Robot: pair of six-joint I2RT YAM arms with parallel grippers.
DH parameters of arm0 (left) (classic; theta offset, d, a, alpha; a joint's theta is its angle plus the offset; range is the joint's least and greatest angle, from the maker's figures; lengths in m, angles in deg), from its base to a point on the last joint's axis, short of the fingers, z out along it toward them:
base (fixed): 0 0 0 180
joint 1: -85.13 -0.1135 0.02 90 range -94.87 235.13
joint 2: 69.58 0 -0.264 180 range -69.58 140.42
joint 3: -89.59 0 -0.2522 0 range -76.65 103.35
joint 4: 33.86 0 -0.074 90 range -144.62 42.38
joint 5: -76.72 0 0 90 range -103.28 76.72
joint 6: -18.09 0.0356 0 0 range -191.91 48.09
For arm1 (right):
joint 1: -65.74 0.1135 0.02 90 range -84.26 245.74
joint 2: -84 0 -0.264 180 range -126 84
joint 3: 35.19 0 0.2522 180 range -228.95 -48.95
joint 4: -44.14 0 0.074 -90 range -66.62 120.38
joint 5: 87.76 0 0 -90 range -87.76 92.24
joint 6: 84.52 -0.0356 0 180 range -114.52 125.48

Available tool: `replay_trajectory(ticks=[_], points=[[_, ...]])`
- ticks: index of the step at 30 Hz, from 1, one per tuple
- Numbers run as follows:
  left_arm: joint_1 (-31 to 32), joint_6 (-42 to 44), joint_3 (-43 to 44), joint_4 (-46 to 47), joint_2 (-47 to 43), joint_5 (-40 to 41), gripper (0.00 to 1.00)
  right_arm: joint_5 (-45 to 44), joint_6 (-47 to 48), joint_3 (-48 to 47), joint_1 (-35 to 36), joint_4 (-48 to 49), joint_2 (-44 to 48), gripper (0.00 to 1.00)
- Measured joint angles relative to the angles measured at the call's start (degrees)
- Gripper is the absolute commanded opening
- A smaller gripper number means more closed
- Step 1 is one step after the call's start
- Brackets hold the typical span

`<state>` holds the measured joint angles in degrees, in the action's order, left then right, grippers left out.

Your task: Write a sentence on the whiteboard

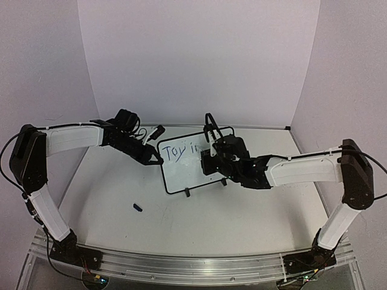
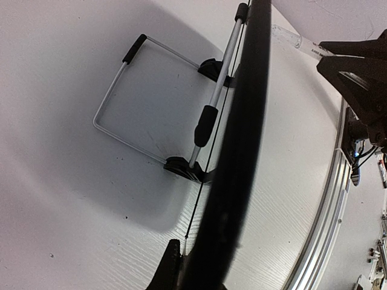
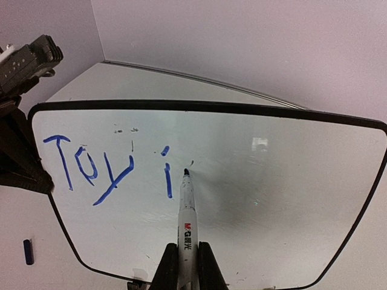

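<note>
The whiteboard [image 1: 181,175] stands upright on its wire stand in the middle of the table. On it is the start of the sentence [image 3: 91,169], in blue: "Toy i" [image 1: 180,150]. My right gripper [image 3: 187,266] is shut on a white marker [image 3: 187,223]. The marker's dark tip [image 3: 186,173] rests on the board [image 3: 278,199] just right of the "i". My left gripper [image 1: 156,158] is shut on the board's left edge. In the left wrist view the board is edge-on as a thick black bar [image 2: 208,151] running into that gripper [image 2: 181,260].
A small blue marker cap [image 1: 138,208] lies on the table left of the board and shows again in the right wrist view [image 3: 28,251]. The wire stand [image 2: 121,90] juts out behind the board. An aluminium rail [image 1: 181,266] runs along the near edge. Walls close in the back and sides.
</note>
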<state>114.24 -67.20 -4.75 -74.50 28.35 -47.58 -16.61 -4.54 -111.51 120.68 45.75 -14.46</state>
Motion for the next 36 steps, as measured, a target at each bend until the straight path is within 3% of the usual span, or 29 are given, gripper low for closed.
replay_trajectory(ticks=[36], points=[[0.0, 0.0, 0.0, -0.1, 0.0, 0.0, 0.0, -4.7, -0.4, -0.9, 0.0, -1.2, 0.0, 0.0]])
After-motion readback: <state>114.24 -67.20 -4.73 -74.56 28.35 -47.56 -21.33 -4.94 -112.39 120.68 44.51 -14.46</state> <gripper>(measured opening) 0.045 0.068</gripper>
